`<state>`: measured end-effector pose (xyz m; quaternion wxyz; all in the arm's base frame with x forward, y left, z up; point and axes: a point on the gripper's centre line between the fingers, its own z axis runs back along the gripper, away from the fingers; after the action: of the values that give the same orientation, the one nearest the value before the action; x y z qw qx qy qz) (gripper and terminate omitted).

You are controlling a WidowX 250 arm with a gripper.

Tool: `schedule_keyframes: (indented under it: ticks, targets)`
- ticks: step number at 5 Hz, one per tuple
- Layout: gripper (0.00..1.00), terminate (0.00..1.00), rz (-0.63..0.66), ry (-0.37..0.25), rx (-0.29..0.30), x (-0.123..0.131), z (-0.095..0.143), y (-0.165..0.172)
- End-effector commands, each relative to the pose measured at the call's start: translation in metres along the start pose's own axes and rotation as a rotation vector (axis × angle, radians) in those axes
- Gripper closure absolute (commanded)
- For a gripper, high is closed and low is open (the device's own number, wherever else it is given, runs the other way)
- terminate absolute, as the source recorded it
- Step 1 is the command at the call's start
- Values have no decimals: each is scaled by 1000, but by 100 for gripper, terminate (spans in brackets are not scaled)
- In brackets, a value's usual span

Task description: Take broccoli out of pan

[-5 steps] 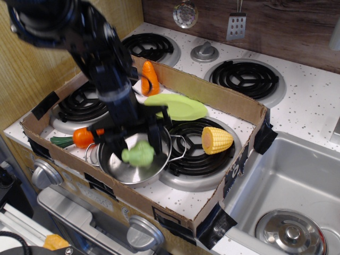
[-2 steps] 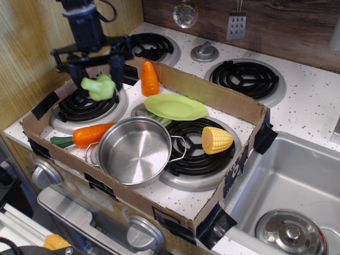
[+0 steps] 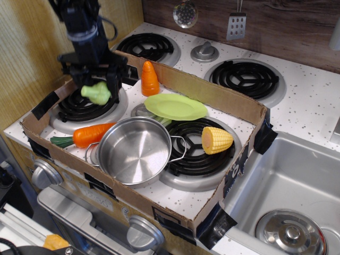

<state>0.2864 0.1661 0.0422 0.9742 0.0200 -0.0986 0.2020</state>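
The pale-green broccoli (image 3: 96, 92) is held between my gripper's (image 3: 96, 85) fingers just above the front-left burner, well clear of the pan. The gripper is shut on it, pointing down from the black arm (image 3: 82, 26). The shiny steel pan (image 3: 134, 150) stands in front on the stove with nothing inside it, its wire handles to left and right.
A carrot (image 3: 87, 135) lies left of the pan. A lime-green plate (image 3: 176, 107) lies behind the pan, an upright orange carrot (image 3: 150, 78) behind that, and corn (image 3: 216, 139) to the right. Cardboard walls (image 3: 223, 101) ring the stove. A sink (image 3: 292, 196) is right.
The gripper lifted the broccoli out of the pan, carried it back-left over the front-left burner, and has since lowered slightly. The pan now holds nothing.
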Motion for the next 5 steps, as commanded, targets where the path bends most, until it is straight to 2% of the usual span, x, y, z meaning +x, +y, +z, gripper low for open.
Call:
schedule_keyframes:
  ticks: [1,2,3,4,5]
  targets:
    - [100,0,-68,-83,69,30,3,1]
    - [0,0,-96,-58,72,36,9,0]
    - [0,0,-96,-48,76,43,24,-3]
    - [0,0,-116,-49,116,51,41,-9]
    - [0,0,-128,-52,120,57,60,-11]
